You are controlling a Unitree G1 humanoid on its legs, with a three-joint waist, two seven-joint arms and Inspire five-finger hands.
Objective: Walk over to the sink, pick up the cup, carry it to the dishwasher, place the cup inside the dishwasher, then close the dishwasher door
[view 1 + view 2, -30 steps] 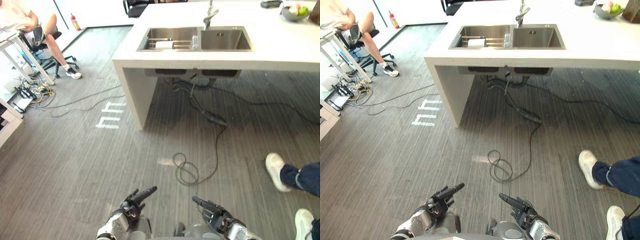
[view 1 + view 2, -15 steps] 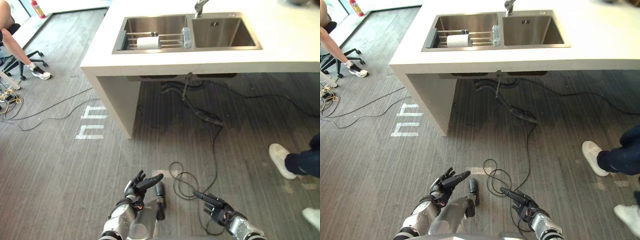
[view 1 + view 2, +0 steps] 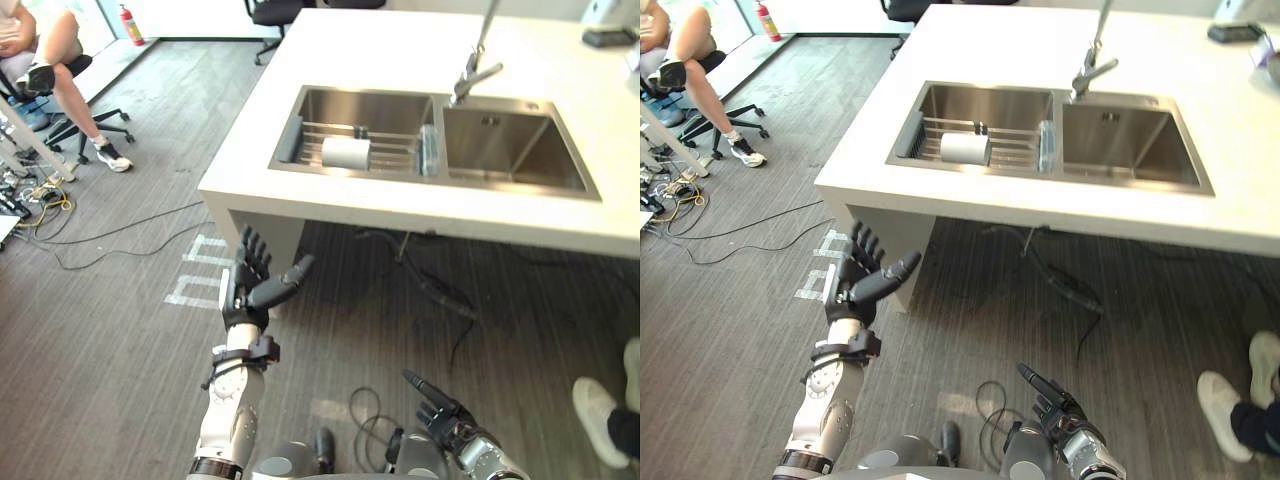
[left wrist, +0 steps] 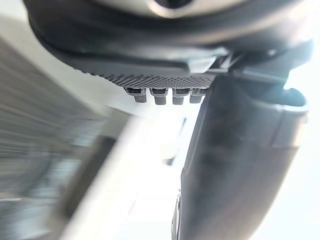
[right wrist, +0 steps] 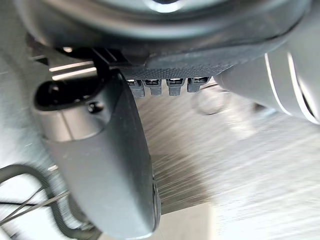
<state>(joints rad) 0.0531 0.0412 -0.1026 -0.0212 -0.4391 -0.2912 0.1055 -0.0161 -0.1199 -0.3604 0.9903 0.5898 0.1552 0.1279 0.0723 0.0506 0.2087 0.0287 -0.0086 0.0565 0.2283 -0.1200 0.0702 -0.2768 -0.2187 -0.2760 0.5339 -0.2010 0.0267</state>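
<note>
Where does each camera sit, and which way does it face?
Left eye view: on the head, looking down at the sink with the cup; left hand raised, open, right hand low.
Right eye view: beside it, sharing that whole scene.
Left wrist view: along its thumb, toward blurred pale surface.
Right wrist view: along its thumb, toward the floor.

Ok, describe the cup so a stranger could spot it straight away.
Find the white counter with the double steel sink. In the basin on the robot's left a wire rack spans the bowl, and the cup lies on its side on it. It is the only white cylinder there, between a dark piece at the rack's outer end and a pale bluish one by the divider.
</note>
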